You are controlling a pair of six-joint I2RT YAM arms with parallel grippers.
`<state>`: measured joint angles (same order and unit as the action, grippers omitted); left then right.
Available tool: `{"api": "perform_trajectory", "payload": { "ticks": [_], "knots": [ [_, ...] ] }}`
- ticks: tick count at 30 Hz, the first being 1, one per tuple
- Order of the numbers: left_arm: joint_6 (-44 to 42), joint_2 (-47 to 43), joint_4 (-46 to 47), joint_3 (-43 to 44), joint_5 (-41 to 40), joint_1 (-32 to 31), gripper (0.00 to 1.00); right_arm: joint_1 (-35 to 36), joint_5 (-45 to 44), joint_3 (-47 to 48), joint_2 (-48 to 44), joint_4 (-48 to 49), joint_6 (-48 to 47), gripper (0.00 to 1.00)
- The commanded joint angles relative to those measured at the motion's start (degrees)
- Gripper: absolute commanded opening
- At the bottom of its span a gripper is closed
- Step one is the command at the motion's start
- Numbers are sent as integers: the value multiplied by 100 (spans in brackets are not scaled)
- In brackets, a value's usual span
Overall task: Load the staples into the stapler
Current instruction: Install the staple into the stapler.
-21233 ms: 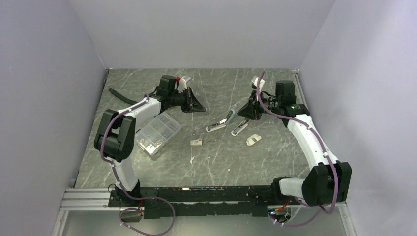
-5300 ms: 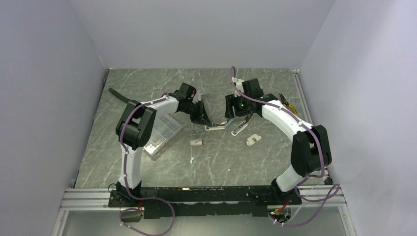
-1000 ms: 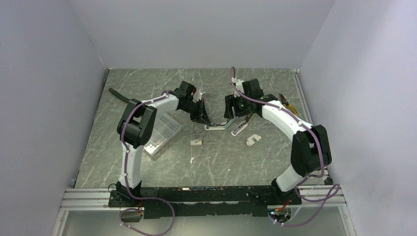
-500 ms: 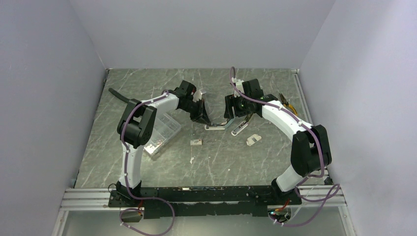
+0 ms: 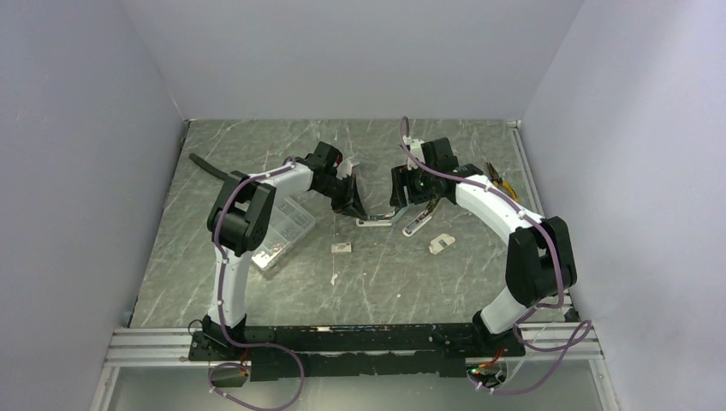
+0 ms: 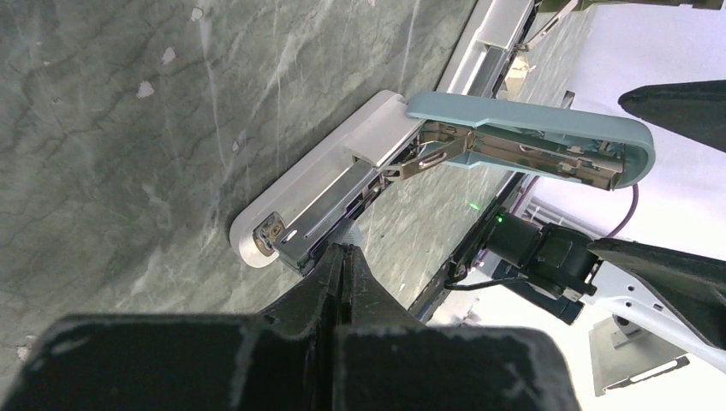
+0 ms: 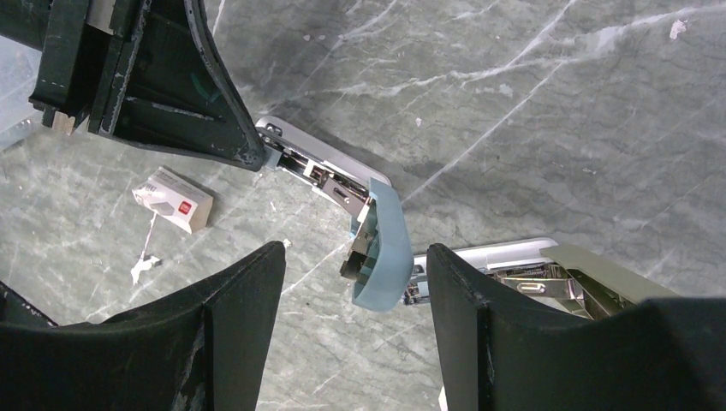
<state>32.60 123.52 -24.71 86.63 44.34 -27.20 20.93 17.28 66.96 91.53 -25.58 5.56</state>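
Observation:
The stapler (image 5: 377, 221) lies mid-table with its blue lid (image 6: 531, 141) swung up and its metal magazine (image 6: 317, 223) bare on the white base. My left gripper (image 6: 342, 253) is shut, its tips against the side of the magazine near the front end. My right gripper (image 7: 355, 342) hangs open over the raised lid end (image 7: 381, 248), one finger on each side and neither touching it. The staples, a small white box with a red mark (image 7: 171, 199), lie on the table (image 5: 342, 247) just in front of the stapler.
A second stapler with a beige lid (image 7: 531, 274) lies open right beside the first (image 5: 417, 224). A clear compartment case (image 5: 276, 231) sits at the left, a small white piece (image 5: 441, 244) at the right, pliers (image 5: 501, 180) by the right edge, and a black strap (image 5: 210, 164) far left.
Since the earliest frame both grippers have come down to the blue stapler. Over the last second little has visibly moved.

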Motion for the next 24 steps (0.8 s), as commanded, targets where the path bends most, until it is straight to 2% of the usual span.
{"api": "perform_trajectory", "payload": {
  "ticks": [1, 24],
  "knots": [
    [-43, 4, 51, 148, 156, -18, 3, -17, 124, 1, -4, 194, -45, 65],
    [-111, -131, 135, 150, 155, 2, 3, -19, 139, -3, 18, 219, -42, 65]
  ]
}}
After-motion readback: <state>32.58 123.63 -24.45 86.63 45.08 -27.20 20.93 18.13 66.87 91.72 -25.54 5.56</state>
